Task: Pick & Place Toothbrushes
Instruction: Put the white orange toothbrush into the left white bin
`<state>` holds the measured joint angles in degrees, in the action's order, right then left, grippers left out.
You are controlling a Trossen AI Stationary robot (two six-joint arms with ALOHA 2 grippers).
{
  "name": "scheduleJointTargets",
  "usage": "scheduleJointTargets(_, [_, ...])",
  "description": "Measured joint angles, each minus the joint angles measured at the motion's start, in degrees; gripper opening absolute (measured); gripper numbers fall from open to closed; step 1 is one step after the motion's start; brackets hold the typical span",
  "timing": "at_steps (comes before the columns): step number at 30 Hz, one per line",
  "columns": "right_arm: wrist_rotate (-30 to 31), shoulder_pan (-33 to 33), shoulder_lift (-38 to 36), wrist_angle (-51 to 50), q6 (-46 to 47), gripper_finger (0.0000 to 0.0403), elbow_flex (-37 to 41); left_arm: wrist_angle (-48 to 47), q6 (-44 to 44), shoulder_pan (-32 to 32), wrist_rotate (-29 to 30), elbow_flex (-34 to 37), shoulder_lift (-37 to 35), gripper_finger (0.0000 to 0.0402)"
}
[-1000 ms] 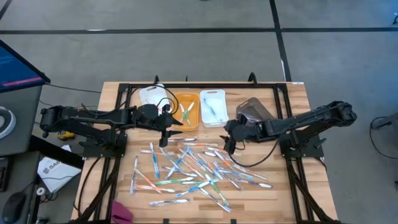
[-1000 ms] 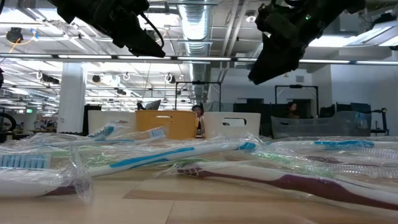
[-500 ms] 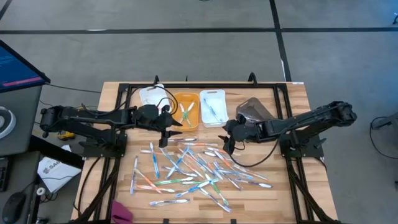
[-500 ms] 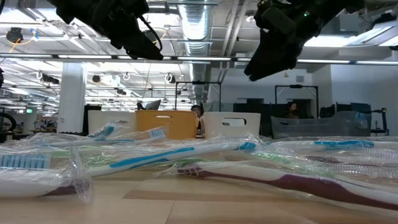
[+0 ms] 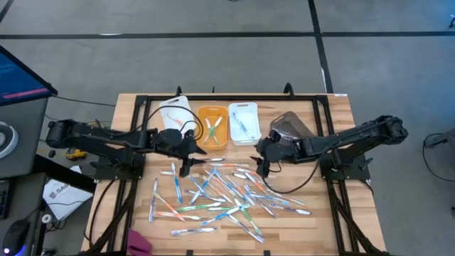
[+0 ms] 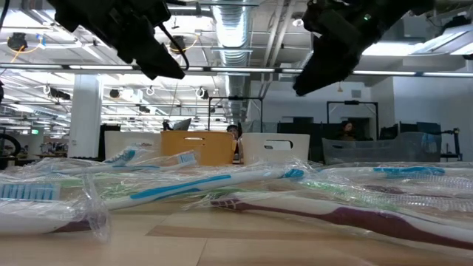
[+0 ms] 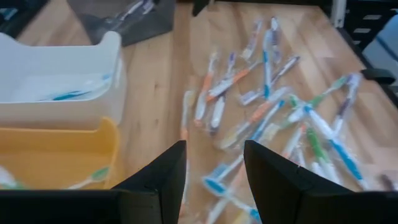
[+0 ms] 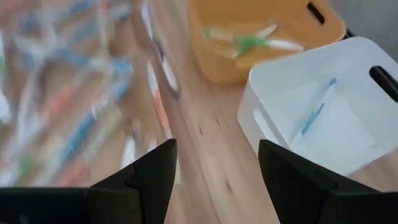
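Left end effector (image 5: 186,169) hangs above the upper-left edge of the toothbrushes (image 5: 220,193), fingers (image 7: 163,176) parted, nothing between them. Right end effector (image 5: 261,168) hangs above the upper-right edge of the same scatter, fingers (image 8: 143,178) likewise spread and empty. In the low view, both end effectors sit well above the table (image 5: 334,121), clear of the brushes.

The toothbrushes lie loose in clear wrappers across the centre and near half of the table, crossing one another at many angles; most are blue and white, several orange or green.

From the scatter, toward 12 o'clock, three bins stand in a row at the far edge:
- white bin (image 5: 175,112), at about 11 o'clock, holding an orange-tipped brush;
- orange bin (image 5: 212,125), at 12 o'clock, holding a few brushes, one of them green;
- second white bin (image 5: 243,122), just beside the orange one, holding at least one blue brush.

A grey container (image 5: 288,126) stands at about 1 o'clock.
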<state>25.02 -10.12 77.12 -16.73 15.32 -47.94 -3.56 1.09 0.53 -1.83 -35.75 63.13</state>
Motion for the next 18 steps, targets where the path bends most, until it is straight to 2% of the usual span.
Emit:
scheduleJointTargets(5, [-1.20, -2.73, 0.00, -7.32, -1.78, 0.0221, 0.00, 0.16, 1.35, 2.16, 0.01, 0.00, 0.00, 0.0154])
scheduleJointTargets(13, [-1.25, -8.45, 0.00, -9.81, -1.41, 0.0221, 0.00, 0.75, 4.00, 2.83, 0.06, 0.00, 0.00, 0.0154])
scheduleJointTargets(18, [-1.36, -10.66, 0.00, -17.10, 8.23, 0.0221, 0.00, 0.75, 4.37, 2.83, 0.07, 0.00, 0.00, 0.0154])
